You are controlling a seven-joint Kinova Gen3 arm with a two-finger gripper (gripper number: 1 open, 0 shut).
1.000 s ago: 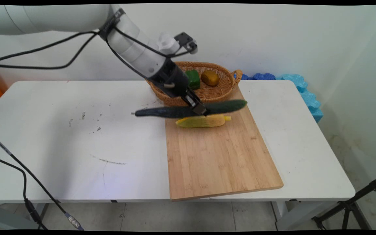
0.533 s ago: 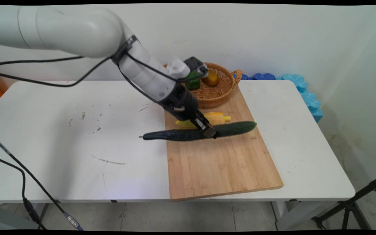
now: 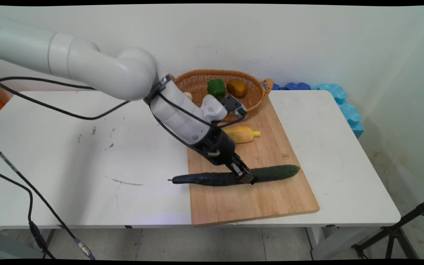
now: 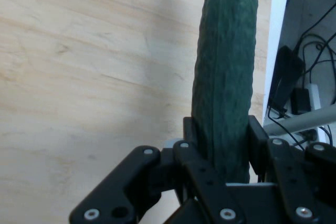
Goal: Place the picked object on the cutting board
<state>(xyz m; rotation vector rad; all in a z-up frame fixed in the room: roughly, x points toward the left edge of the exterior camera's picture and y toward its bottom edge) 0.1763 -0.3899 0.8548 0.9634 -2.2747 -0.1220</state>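
Gripper jaws clenched on cucumber at mid-length | cucumber carried from far end beside basket down to near part of cutting board, past corn | left end overhangs board

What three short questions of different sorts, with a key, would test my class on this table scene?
1. True or false: the tool is shut on the cucumber.
2. What lies on the wooden board between the cucumber and the basket? A) corn cob B) spoon C) cup
3. Fill in: the green pepper and the brown fruit lie in the ____.

Key: 1 true. 2 A, the corn cob. 3 basket.
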